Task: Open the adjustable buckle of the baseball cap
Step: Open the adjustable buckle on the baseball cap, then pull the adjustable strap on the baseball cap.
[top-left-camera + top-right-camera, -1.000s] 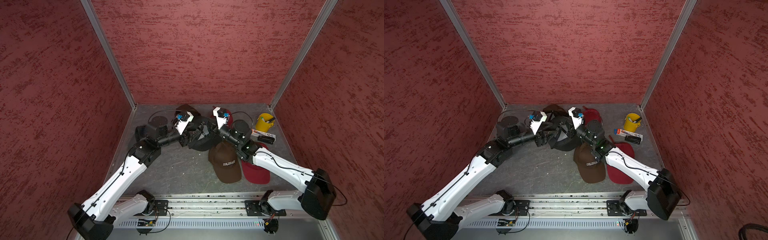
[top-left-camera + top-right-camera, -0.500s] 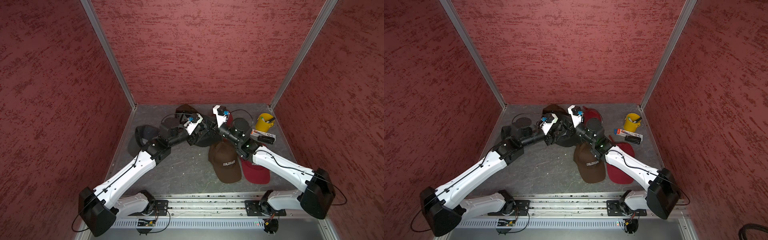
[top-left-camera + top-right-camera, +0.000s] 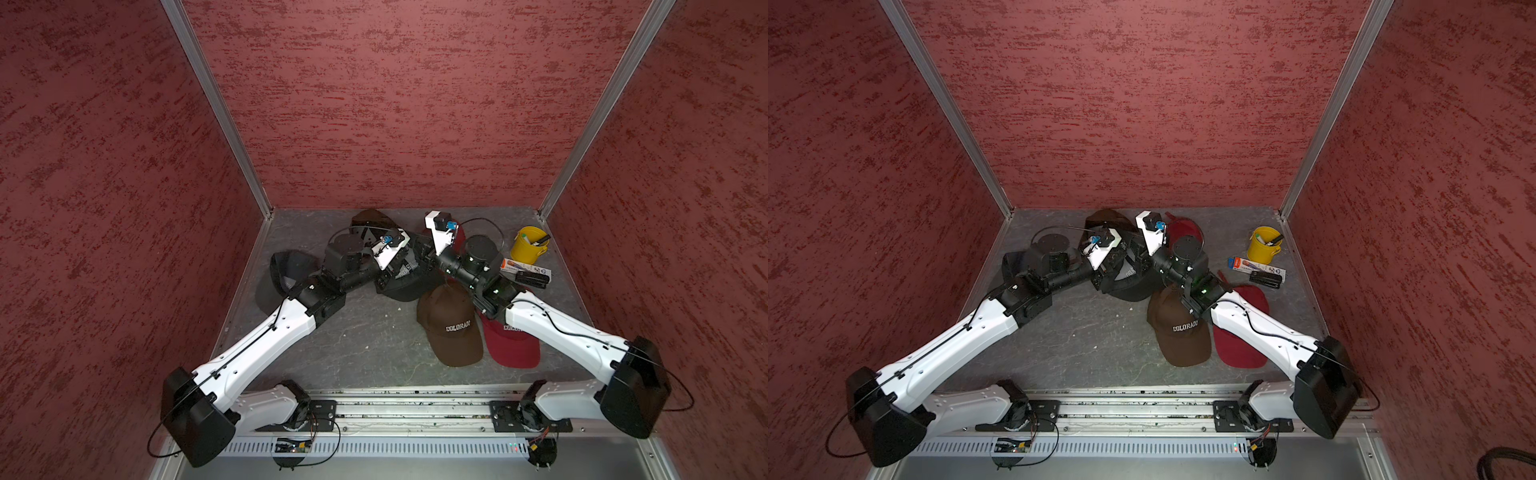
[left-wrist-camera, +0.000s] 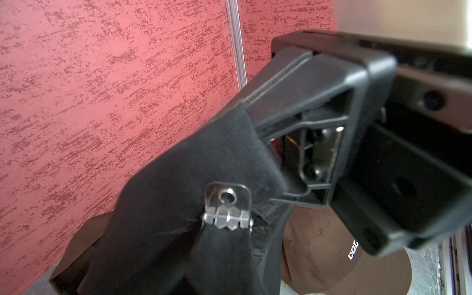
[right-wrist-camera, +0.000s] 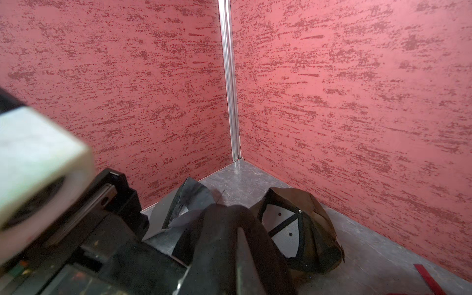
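Black cap (image 3: 405, 289) between left hand (image 3: 398, 272) and right hand (image 3: 420, 254); both outstretched, raised, clamped on its fabric

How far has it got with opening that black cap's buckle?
Done: the cap is gripped, with the right gripper shut on its body and the left gripper shut on the strap beside the buckle. In hand: probably working that strap. Left: the buckle looks fastened, strap through it, so opening it remains.

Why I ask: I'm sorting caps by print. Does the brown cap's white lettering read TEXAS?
No, the brown cap reads COLORADO in white letters in both top views.
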Tool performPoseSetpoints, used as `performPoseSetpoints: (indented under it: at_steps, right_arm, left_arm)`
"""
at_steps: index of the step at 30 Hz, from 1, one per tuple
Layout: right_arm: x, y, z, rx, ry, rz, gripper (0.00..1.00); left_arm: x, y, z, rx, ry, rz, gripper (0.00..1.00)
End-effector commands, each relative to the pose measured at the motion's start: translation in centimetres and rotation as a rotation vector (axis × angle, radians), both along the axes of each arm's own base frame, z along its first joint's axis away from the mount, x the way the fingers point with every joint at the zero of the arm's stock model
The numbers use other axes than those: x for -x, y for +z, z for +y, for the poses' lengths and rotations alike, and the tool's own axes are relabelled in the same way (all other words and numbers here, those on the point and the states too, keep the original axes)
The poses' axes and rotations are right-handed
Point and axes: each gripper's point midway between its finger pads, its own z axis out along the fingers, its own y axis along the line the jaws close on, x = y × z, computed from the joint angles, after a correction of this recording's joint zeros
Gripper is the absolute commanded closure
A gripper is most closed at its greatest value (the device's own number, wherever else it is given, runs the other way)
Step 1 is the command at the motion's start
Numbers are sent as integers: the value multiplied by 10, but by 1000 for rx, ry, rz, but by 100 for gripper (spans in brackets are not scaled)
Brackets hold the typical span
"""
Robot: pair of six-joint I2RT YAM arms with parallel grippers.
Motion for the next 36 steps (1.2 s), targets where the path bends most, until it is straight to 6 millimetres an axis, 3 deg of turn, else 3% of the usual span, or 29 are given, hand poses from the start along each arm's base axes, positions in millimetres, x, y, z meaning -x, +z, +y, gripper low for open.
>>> performPoseSetpoints:
  at_steps: [1, 7, 12, 20, 27, 32, 36]
  right_arm:
    - [-2, 10, -9, 21, -38, -41, 100]
    - [-1, 8, -21, 128, -96, -137, 99]
    - [1, 7, -29, 226, -127, -213, 77]
    - [14, 22, -28, 239, -82, -281, 71]
    - [19, 17, -27, 262, -71, -291, 74]
    - [16, 20, -31, 222, -114, -287, 89]
    - [20, 29, -33, 125, -119, -279, 94]
  left_arm:
    - [12, 24, 1, 16, -38, -10, 100]
    - [25, 43, 5, 82, -135, 124, 100]
    - [38, 49, -1, 92, -244, 213, 100]
    - [39, 53, -8, 104, -295, 254, 100]
    - [33, 52, -10, 104, -288, 273, 100]
    - [29, 52, -11, 108, -284, 280, 100]
    - [26, 50, -15, 120, -284, 287, 100]
